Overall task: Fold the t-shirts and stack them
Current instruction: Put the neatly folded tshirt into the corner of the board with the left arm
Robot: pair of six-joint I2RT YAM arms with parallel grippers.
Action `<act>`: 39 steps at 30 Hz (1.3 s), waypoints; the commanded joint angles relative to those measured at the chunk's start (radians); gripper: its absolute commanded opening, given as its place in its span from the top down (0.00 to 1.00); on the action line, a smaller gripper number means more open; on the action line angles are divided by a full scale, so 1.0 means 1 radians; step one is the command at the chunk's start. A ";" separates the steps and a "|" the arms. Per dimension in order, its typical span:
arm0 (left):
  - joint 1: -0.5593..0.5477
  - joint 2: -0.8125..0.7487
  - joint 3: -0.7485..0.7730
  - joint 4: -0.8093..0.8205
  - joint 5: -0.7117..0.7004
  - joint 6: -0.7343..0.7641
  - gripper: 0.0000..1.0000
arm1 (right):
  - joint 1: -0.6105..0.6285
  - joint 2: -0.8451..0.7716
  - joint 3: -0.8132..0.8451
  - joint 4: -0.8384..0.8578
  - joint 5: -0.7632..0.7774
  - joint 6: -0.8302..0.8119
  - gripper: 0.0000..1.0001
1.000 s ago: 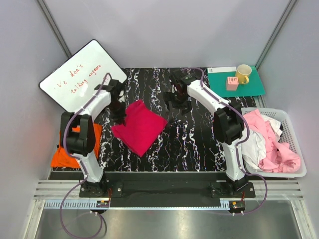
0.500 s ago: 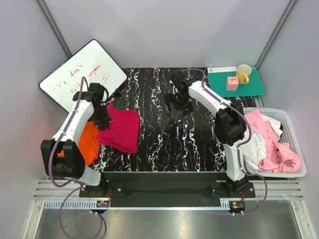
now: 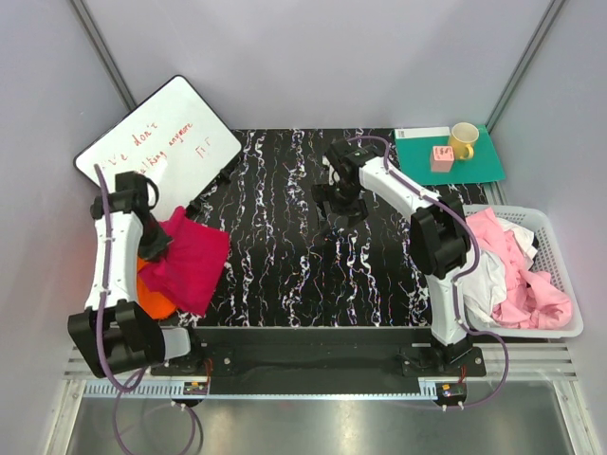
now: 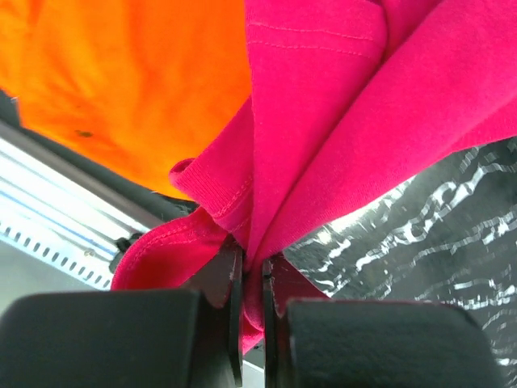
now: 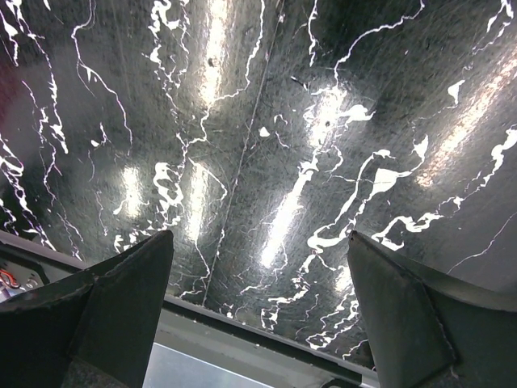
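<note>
Pinching soft bunched magenta t-shirt (image 4: 339, 121), left fingers (image 4: 233, 315), orange t-shirt (image 4: 121, 81) beneath

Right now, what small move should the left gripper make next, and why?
Probably lower and then open the left gripper: it is shut on the magenta shirt, which hangs partly over the orange shirt, so releasing there would likely stack them.

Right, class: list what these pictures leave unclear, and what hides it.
Top view, orange t-shirt: mostly under the magenta t-shirt and left arm; folds unseen.
Top view, whiteboard: writing too small, partly behind the arm.
Top view, pink and white shirts in the basket: heaped, count unclear.
Left wrist view, magenta t-shirt: cut off by frame edges.
</note>
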 commanded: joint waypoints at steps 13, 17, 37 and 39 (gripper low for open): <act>0.319 0.110 0.102 0.090 -0.039 0.122 1.00 | 0.000 -0.106 -0.088 0.026 -0.038 -0.013 0.04; 0.354 0.158 0.143 0.100 -0.068 0.128 1.00 | 0.000 -0.105 -0.092 0.026 -0.043 -0.013 0.04; 0.476 0.195 0.034 0.169 0.004 0.113 0.01 | 0.000 -0.106 -0.091 0.021 -0.034 -0.010 0.03; 0.451 0.141 0.043 0.177 0.091 0.126 0.01 | -0.002 -0.114 -0.097 0.023 -0.025 -0.010 0.03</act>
